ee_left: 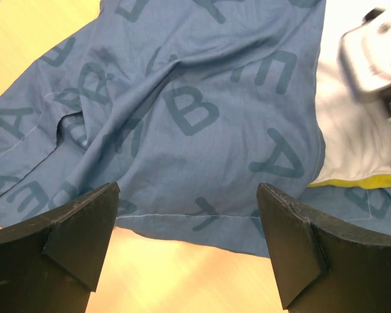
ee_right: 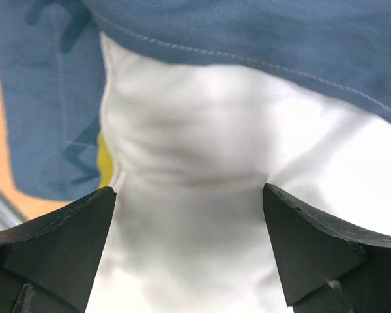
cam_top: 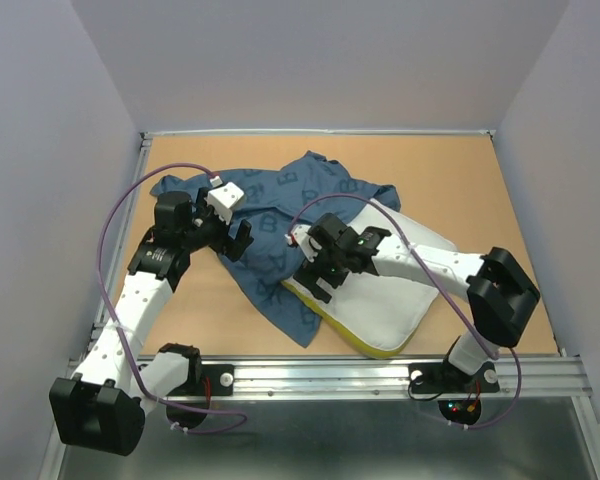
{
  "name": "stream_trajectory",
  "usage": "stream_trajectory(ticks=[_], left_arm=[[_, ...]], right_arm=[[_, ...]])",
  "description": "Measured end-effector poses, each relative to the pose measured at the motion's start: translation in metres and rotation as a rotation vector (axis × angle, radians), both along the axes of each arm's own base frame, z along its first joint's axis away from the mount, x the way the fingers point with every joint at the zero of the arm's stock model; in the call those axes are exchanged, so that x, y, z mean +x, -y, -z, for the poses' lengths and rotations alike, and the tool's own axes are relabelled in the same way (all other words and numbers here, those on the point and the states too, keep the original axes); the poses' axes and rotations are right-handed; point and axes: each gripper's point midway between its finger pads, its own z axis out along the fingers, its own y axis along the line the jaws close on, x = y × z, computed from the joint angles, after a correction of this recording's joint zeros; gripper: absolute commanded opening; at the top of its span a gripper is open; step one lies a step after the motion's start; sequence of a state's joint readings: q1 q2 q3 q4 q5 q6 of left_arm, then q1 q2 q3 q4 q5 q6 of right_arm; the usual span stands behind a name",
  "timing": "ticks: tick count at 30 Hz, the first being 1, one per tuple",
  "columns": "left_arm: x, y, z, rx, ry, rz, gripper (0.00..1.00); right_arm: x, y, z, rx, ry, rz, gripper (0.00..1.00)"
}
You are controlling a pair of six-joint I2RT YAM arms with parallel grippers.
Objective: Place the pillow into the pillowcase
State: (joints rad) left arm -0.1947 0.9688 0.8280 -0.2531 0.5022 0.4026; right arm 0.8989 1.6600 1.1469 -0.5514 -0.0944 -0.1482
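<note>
Over pillow [cam_top: 380, 300] left end: right gripper [cam_top: 320, 275], fingers spread wide, holding nothing. Wrist view shows white cushion bunched between them, with the blue hem just beyond.
Left of pillow: left gripper [cam_top: 235, 240], also wide open and empty, hanging over pillowcase [cam_top: 280, 200] near its stitched hem.
Pillow: flat on table [cam_top: 480, 190], yellow-green band along its near-left edge. Only its left end is under blue cloth.
Pillowcase: crumpled, spread left of and behind pillow, one part draped over pillow's left end. Can't tell if that end is inside the mouth or just under a flap.
Step (my read): open the mouth and get pillow started in. Most of the task is left.
How: left pinches one top layer at the hem, not both, and lifts to hold the mouth open. Right grips pillow well back from the hem and feeds it leftward.
Edges: grab the hem beside pillow's left end. The banded corner will likely snag there.
Room: open board right of and behind pillow. Rail [cam_top: 330, 375] sits just beside pillow's near corner. Grippers are near each other, so watch for a clash.
</note>
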Motion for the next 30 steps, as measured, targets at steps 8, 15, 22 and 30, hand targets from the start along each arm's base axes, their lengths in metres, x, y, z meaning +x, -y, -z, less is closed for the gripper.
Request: stream_trajectory(ticks=[8, 15, 22, 30], left_arm=[[0.006, -0.001, 0.005, -0.003, -0.018, -0.021, 0.99], [0.007, -0.001, 0.004, 0.004, -0.003, -0.016, 0.98], [-0.028, -0.001, -0.001, 0.131, 0.121, 0.175, 0.84], [-0.116, 0.038, 0.051, 0.320, 0.138, 0.657, 0.93]], right_arm=[[-0.037, -0.011, -0.019, 0.004, -0.013, -0.054, 1.00], [-0.036, -0.001, 0.021, -0.139, 0.002, -0.040, 0.90], [-0.017, 0.006, 0.033, -0.186, 0.075, -0.002, 0.01], [0.018, -0.007, -0.011, -0.070, 0.064, 0.040, 0.01]])
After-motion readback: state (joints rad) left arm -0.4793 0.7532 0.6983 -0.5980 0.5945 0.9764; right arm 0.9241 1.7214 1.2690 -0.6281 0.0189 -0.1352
